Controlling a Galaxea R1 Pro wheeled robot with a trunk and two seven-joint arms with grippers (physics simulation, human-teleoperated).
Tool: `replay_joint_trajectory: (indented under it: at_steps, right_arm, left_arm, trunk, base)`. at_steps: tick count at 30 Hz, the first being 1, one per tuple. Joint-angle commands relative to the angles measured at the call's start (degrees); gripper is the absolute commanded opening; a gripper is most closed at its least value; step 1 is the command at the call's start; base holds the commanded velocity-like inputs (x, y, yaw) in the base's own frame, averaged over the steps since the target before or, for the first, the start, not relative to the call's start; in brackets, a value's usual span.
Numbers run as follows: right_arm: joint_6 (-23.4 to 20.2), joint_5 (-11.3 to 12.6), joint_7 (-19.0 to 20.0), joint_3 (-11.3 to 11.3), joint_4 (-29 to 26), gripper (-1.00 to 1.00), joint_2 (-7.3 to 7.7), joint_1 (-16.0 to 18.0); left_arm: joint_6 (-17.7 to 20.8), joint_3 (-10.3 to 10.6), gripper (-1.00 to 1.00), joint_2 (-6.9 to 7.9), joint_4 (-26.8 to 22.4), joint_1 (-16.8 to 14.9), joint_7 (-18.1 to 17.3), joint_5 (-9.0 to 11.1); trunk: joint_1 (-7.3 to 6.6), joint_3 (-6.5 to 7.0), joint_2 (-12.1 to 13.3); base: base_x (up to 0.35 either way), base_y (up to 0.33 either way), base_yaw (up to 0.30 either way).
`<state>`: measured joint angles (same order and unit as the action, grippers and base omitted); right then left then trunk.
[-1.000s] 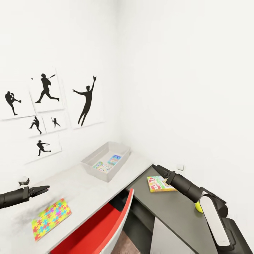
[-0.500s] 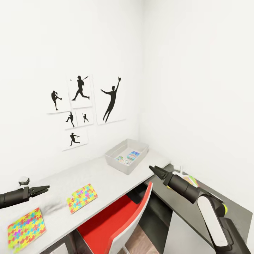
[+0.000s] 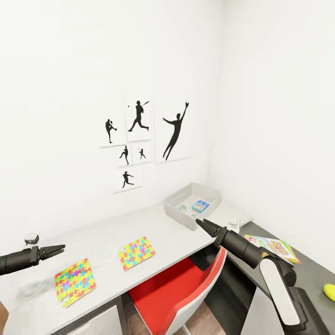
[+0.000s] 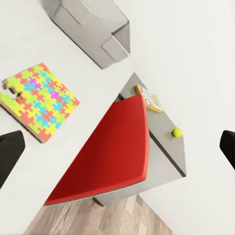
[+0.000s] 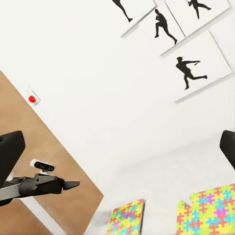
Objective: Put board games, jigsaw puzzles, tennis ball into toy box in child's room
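Nearest to us, our left gripper [image 3: 55,249] hangs over the near left end of the table [image 3: 102,235], and our right gripper [image 3: 203,224] reaches out above the red chair [image 3: 181,291]. In both wrist views the fingers stand wide apart at the edges with nothing between them, so we read both claws as open and empty, ready for a pick rather than carrying anything.

Just beyond the left gripper lie the two jigsaw puzzles [image 3: 75,281] [image 3: 136,252], flat on the tabletop and a little apart from each other, the left one nearest our left arm. We judge these the natural next targets, since they sit within reach and outside the box.

To the right, on the lower dark-grey side unit [image 3: 311,274], a board game [image 3: 271,246] lies flat, and the tennis ball [image 3: 329,291] rests nearer to us at the far right edge; both remain to be moved.

Farthest along the table, by the corner of the walls, stands the toy box [image 3: 180,209], with two bright flat pieces already lying inside. Above it hang the baseball silhouette pictures [image 3: 174,131].
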<state>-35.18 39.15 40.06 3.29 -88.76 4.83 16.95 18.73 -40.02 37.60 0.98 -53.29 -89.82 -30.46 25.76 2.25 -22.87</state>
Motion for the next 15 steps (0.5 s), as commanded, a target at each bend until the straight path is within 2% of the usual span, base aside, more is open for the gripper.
replay_joint_trajectory:
  at_steps: [1, 9, 15]
  right_arm:
    - [-0.4, 0.3, 0.0, 0.1, 0.0, 1.0, -0.01, 0.0]
    - [-0.4, 0.3, 0.0, 0.0, 0.0, 1.0, -0.03, 0.0]
    - [-0.4, 0.3, 0.0, 0.0, 0.0, 1.0, -0.01, 0.0]
  left_arm:
    - [0.6, -0.5, 1.0, 0.02, 0.1, 0.0, -0.2, -0.6]
    - [0.6, -0.4, 1.0, 0.02, 0.1, 0.0, -0.2, -0.6]
    - [0.6, -0.4, 1.0, 0.02, 0.1, 0.0, -0.2, -0.6]
  trunk:
    - [0.02, -0.03, 0.0]
    - [0.02, -0.03, 0.0]
    - [0.02, -0.03, 0.0]
  base:
    - [-0.004, 0.018, 0.287]
    - [-0.001, 0.021, 0.287]
    - [0.0, 0.147, 0.287]
